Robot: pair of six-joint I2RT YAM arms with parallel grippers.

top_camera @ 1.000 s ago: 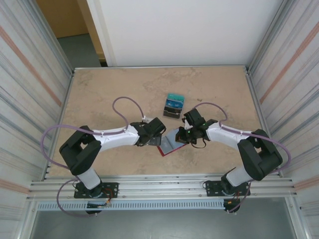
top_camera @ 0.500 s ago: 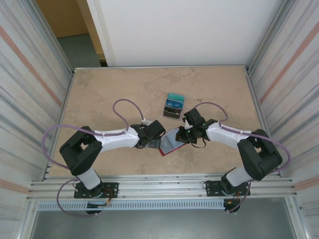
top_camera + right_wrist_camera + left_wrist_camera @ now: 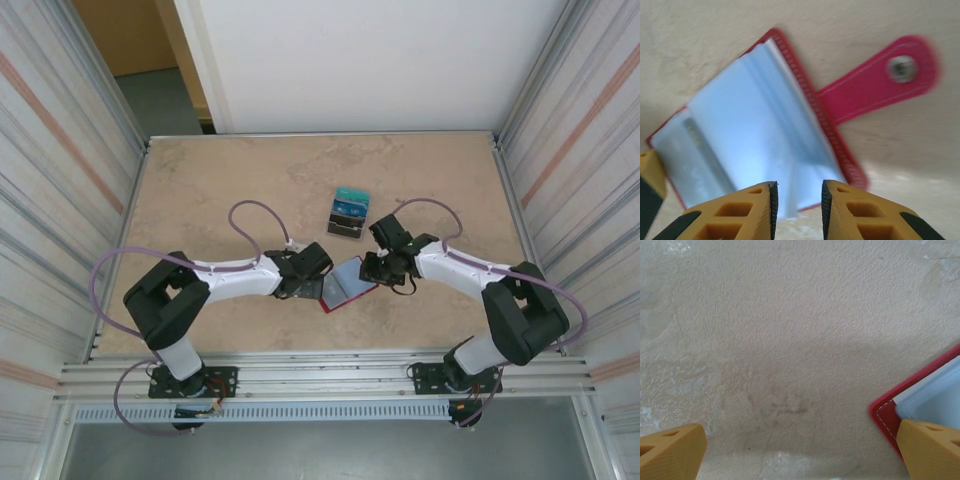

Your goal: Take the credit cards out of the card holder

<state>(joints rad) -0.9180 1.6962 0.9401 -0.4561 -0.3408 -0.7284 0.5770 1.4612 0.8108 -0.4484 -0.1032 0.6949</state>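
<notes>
On the table (image 3: 220, 190) the opened wallet (image 3: 348, 285) lies flat, left gripper (image 3: 800, 454) spread wide, apparently pinning its corner; right gripper (image 3: 799, 200) narrowly parted, holding nothing.

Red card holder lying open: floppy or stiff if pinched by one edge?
Probably floppy: the card holder lies unfolded and thin, creased through its clear pockets, so one half would likely droop. The snap tab sticks out and may dangle or snag.

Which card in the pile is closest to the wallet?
The dark grey-black card, at the pile's near end; the blue card and teal card lie farther back from the red card holder.
</notes>
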